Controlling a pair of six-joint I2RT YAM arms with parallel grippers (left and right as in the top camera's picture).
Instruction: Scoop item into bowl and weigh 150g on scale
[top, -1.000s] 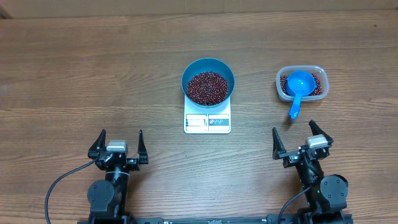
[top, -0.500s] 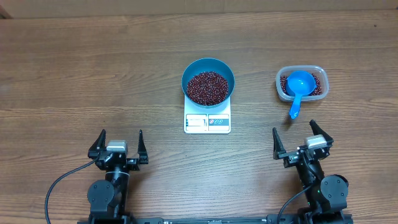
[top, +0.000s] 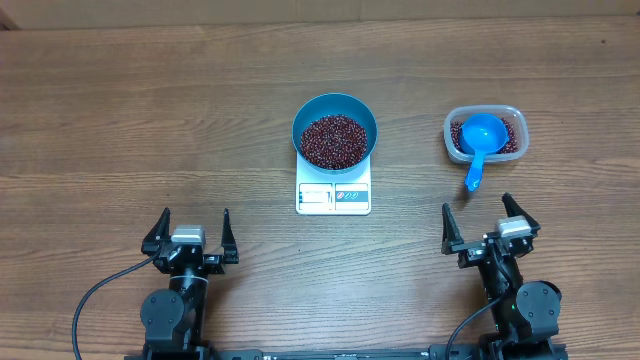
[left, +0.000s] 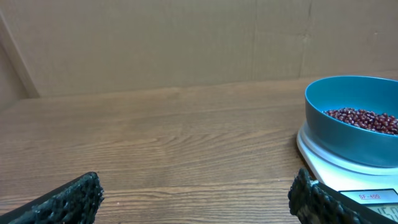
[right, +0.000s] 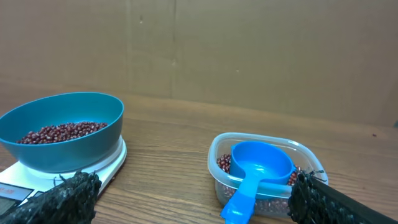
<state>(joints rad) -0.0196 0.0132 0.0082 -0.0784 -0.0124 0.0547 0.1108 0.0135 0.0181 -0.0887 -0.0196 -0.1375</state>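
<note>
Found left end effector (top: 194, 222) and right end effector (top: 478, 213) spread wide, gripping nothing. Located beans (top: 333, 139) heaped in bowl (top: 335, 103) atop scale (top: 333, 197), ahead and between both; more in tub (top: 512, 110) with scoop (top: 481, 135), just ahead of right one. Judged beans loose, light, apt to roll and spill: take by stiff scoop handle overhanging tub rim toward right end effector, never pinch.

The round, deep blue bowl (top: 335, 101) of small red-brown beans (top: 334, 140) stands on the flat white square scale (top: 333, 197), mid-way across the wooden table (top: 150, 120). Well to its right, a clear plastic tub (top: 512, 112) holds more beans and a blue handled scoop (top: 480, 134), its handle reaching over the near rim. The left gripper (top: 195, 215) lies nearer than the scale and to its left, and the right gripper (top: 476, 203) just in front of the tub.
</note>
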